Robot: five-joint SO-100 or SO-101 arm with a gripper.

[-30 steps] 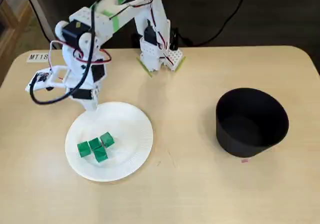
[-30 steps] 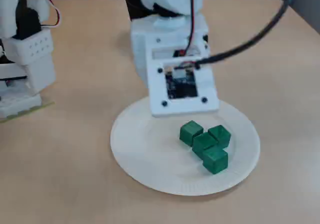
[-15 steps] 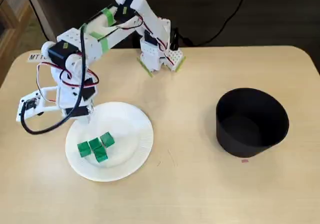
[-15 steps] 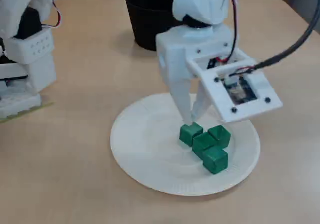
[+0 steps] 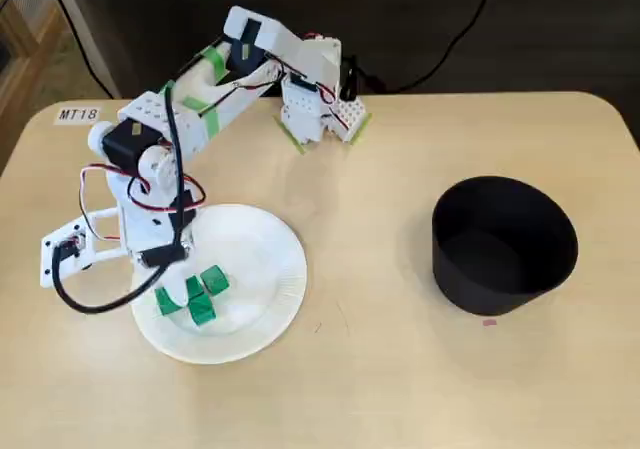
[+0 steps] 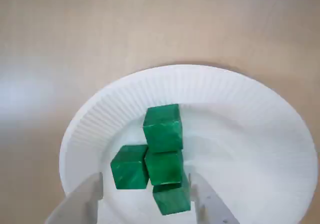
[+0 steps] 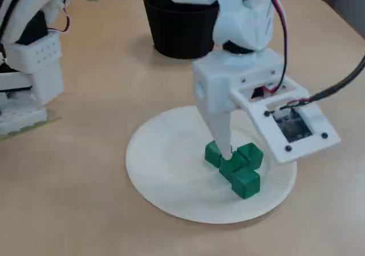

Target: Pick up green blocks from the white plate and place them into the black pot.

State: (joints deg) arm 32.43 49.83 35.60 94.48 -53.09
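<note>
Wrist view: the gripper [image 6: 145, 180] is about half open, with one finger on each side of the green blocks [image 6: 162, 126]. Four blocks sit packed together, touching, on the white plate [image 6: 240, 109]. If the fingers shut now, I think they may grab two blocks, or push one out sideways.

In a fixed view, the gripper [image 5: 168, 274] is low over the plate's [image 5: 295, 269] left side, right by the blocks [image 5: 208, 281]. The black pot [image 5: 505, 259] stands well apart on the right, with bare table [image 5: 370, 199] between. That leaves lots of room to carry.

In a fixed view, one fingertip [image 7: 223, 145] looks to be touching the blocks [image 7: 246, 182]; I cannot tell for sure. Pushing down more could slide the thin plate [image 7: 142, 170]. The pot [image 7: 177, 33] has a tall wall, so a block must go up high first.
</note>
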